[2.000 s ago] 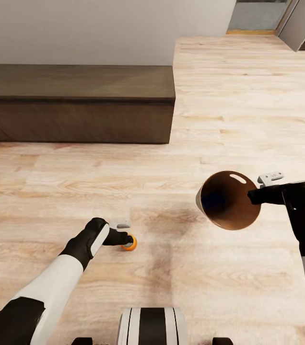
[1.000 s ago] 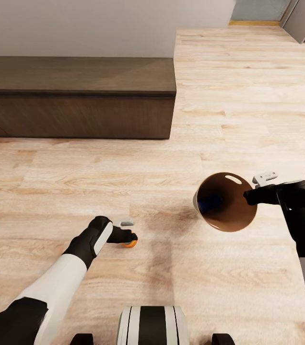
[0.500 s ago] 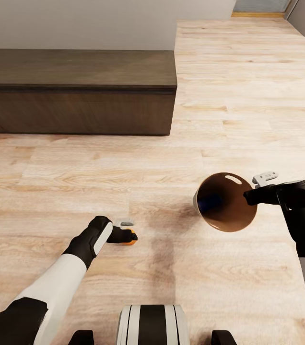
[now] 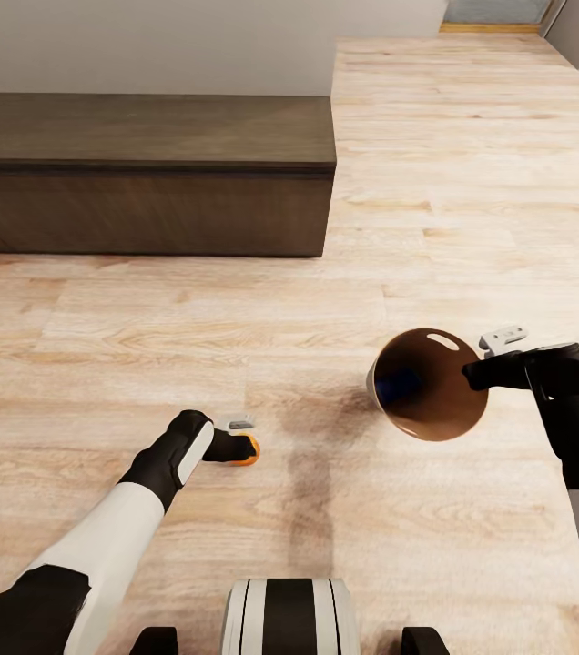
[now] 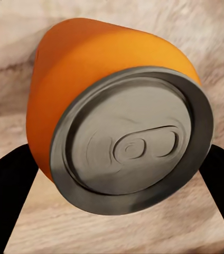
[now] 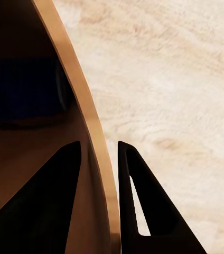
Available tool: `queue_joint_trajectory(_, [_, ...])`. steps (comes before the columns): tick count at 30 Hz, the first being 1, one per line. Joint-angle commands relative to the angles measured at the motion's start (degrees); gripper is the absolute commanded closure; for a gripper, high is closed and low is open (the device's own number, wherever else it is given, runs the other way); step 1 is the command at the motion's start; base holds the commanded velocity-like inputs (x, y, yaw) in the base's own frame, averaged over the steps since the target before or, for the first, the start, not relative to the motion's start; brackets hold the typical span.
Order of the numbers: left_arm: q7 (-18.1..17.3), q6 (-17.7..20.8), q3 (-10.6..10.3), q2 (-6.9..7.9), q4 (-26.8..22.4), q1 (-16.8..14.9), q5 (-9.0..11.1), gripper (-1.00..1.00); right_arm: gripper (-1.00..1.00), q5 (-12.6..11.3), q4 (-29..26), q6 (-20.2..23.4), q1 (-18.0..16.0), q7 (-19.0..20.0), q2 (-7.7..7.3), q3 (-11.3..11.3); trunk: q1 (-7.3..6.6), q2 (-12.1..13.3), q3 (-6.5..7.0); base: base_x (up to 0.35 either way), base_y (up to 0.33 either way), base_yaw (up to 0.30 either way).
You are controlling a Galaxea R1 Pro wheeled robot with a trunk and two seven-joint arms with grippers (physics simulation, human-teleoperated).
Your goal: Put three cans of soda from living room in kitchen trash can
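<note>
Only the left gripper's fingers have shifted, closing in, in the last half second: the left gripper [image 4: 246,448] stays low at the wood floor [image 4: 472,182], jaws clamped on the orange soda can [image 5: 112,121], while the right gripper [image 4: 476,371] keeps its jaws pinched on the trash can [image 4: 426,387] rim, near the dark cabinet [image 4: 144,173].

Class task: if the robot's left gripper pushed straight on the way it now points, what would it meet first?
The soda can: the left gripper already has a finger on each side of it, the lid facing the wrist camera. Beyond it lies the wood floor. Whether the fingers already touch is unclear.
</note>
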Motion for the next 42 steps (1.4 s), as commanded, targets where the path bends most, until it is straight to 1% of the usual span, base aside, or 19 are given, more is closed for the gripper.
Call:
queue_joint_trajectory(1, [0.0,0.0,0.0,0.01,0.0,0.0,-0.4,1.00,1.00,-0.8,0.0,0.2,0.0,0.3,0.01,0.0,0.00,0.0,0.00,0.000,0.000,0.000])
queue_joint_trajectory(9, [-0.1,0.0,0.0,-0.05,0.0,0.0,-0.3,1.00,1.00,-0.8,-0.4,0.2,0.1,0.3,0.01,0.2,0.00,0.0,0.00,0.000,0.000,0.000])
queue_joint_trajectory(36, [-0.1,0.2,0.0,-0.16,-0.2,0.0,-0.3,1.00,1.00,-0.8,-0.6,0.2,0.1,0.3,0.01,0.3,-0.70,0.4,5.98,0.000,0.000,0.000])
queue_joint_trajectory(39, [-0.1,1.0,0.0,-0.11,-1.8,0.0,-0.3,1.00,1.00,-0.9,-0.6,0.2,0.1,0.3,0.01,0.3,-0.78,0.4,6.65,0.000,0.000,0.000])
queue_joint_trajectory(42, [-0.1,2.8,0.0,-0.07,-4.0,0.0,-0.3,1.00,1.00,-1.1,-0.6,0.2,0.1,0.3,0.01,0.3,-0.85,0.4,7.31,0.000,0.000,0.000])
